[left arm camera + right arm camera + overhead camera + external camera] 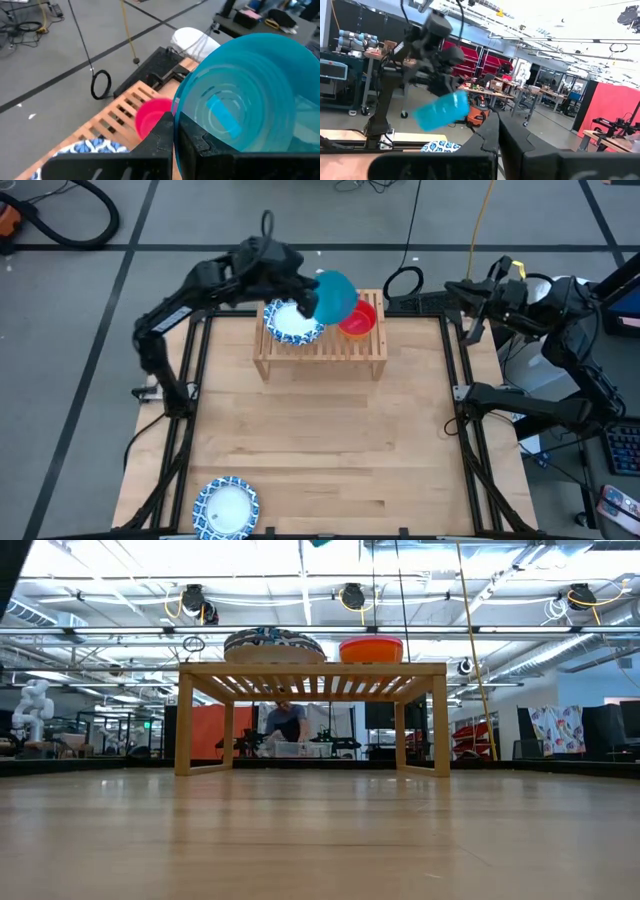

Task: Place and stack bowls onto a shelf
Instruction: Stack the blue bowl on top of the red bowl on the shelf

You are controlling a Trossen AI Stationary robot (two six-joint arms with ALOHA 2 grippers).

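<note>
The low wooden shelf [320, 345] stands at the table's far edge. On its slatted top rest a blue-patterned dish [293, 322] on the left and a red bowl [358, 318] nested in an orange one on the right. My left gripper [312, 305] is above the shelf, shut on a teal bowl [335, 295] that hangs over the gap between dish and red bowl. A second patterned dish [225, 508] lies at the table's near left corner. My right gripper [497, 132] is shut on nothing, drawn back beyond the table's far right corner. My left gripper pinches the teal bowl's rim [176, 107] between its two fingers [161, 131], one on each face of the wall. The fingers reach in from the table's left, slanting down. The bowl is tipped on its side and held clear above the shelf.
The middle and near right of the tabletop [330, 450] lie bare. Black frame rails [455, 395] run along the table's sides. Beyond the far edge lie cables and a black ring [403, 282] on the floor. In the low view a person shows behind the shelf.
</note>
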